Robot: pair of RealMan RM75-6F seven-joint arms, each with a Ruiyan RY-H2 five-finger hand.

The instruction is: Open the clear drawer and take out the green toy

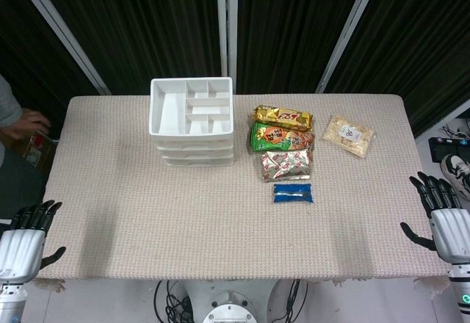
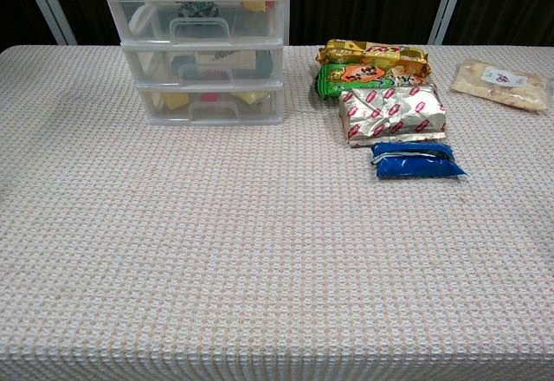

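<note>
nothing is started yet: all three clear drawers of the white drawer unit point(image 2: 206, 56) are closed. the left hand point(image 1: 23, 238) and the right hand point(image 1: 448, 220) wait at the near corners of the table point(image 1: 147, 213), both released, fingers apart, holding nothing, well apart from the unit. something green shows through the top drawer point(image 2: 199, 19), probably the green toy point(image 2: 201, 6), but it is blurred. i judge the next move is to reach for this drawer's handle and pull it straight out. beside the unit lie five snack packets: yellow point(image 2: 372, 53), green point(image 2: 363, 76), silver point(image 2: 394, 113), blue point(image 2: 415, 159) and a pale one point(image 2: 500, 83).
</note>
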